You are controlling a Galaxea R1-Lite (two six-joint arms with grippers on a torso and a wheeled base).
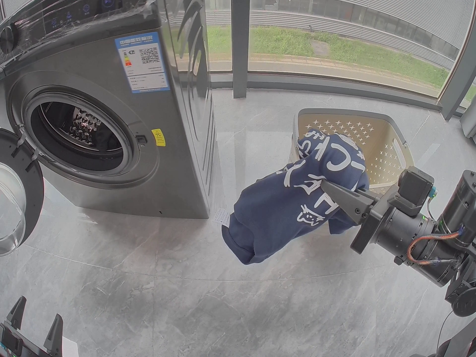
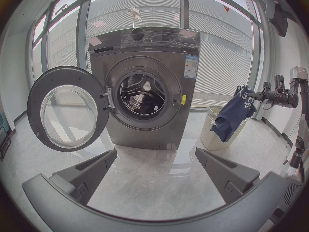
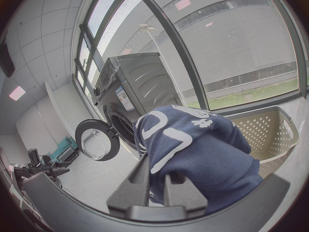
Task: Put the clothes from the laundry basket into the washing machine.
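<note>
You are in the carry step: the right gripper [image 1: 329, 188] is clamped on a bunch of the navy garment [image 1: 287, 199], which hangs in the air over the floor, lifted out of the laundry basket [image 1: 391, 140] but not yet at the washing machine [image 1: 168, 174].

In the head view the basket sits at about two o'clock. The garment is just right of centre, and the drum mouth [image 1: 79, 130] is at about ten o'clock with its door [image 1: 20, 189] swung open.

The pinch is high on the cloth. Most of the fabric drapes over and past the fingertips and sags towards seven o'clock of the jaws, on the machine side. A smaller fold falls back at about five o'clock, below the fingers.

Next, I judge, you must swing the arm to ten o'clock and lower it to the opening. Push the bundle well inside before you let go (the low hem could snag the door rim).

Your left gripper [image 2: 155, 151] hangs at about seven o'clock, jaws wide and holding nothing.
</note>
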